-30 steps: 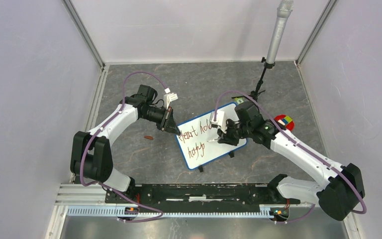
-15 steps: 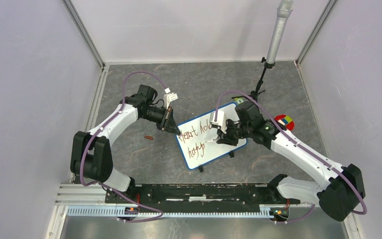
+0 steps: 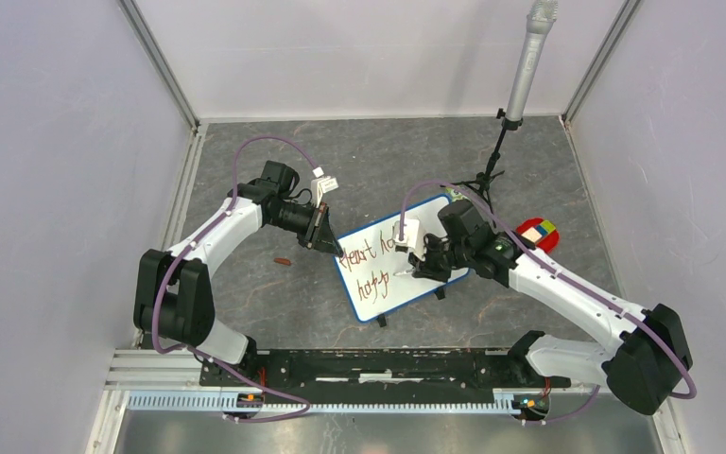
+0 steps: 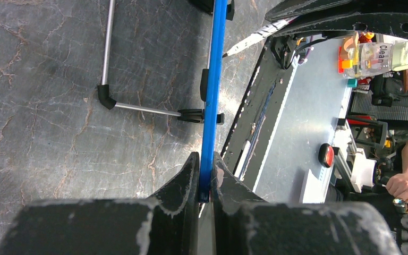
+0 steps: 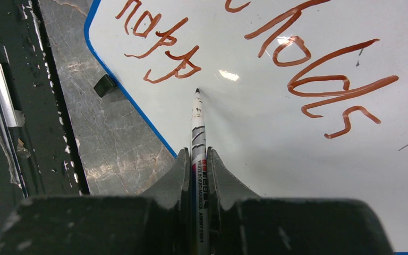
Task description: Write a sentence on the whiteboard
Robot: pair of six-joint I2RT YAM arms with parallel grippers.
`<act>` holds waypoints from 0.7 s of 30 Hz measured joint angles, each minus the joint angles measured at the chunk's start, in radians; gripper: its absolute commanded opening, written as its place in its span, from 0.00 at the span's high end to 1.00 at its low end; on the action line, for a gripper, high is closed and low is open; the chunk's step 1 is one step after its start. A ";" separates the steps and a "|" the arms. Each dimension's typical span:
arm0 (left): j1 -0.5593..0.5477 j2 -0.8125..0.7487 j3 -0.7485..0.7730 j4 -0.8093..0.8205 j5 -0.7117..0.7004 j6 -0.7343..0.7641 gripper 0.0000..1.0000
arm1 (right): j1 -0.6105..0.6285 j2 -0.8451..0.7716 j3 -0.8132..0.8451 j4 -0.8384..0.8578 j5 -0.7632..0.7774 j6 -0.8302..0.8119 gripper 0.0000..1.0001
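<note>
Whiteboard (image 3: 406,288), blue-framed, stands tilted on the grey tabletop (image 3: 265,303) between the two arms. The left gripper (image 4: 206,159) is closed on the board's blue edge near its upper-left corner, bracing it. The right gripper (image 5: 197,156) is clamped on a marker (image 5: 197,125). The marker's tip lies just past the last letter of the lower line; contact with the surface cannot be told. The sentence (image 3: 369,253) runs in reddish-brown: "Heart" and what appears to be "holds" above, an unfinished "happ" below.

Judged stage: partway through the last word.

Hazards:
- (a) The board is pinched at one edge only, so firm pen pressure far from that hold may swing or tip it and distort the stroke.
- (b) The marker may slide up between the fingers under load, leaving a faint or broken line.
- (c) The right gripper, working low over fresh ink, may smear letters already written.
</note>
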 measured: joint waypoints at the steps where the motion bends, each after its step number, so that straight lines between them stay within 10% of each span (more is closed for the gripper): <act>1: 0.000 0.000 0.000 0.000 0.000 0.000 0.98 | 0.002 0.000 0.000 0.001 0.008 0.000 1.00; 21: 0.000 0.001 0.003 -0.003 -0.006 0.000 0.98 | -0.005 0.005 0.000 0.007 0.044 -0.015 1.00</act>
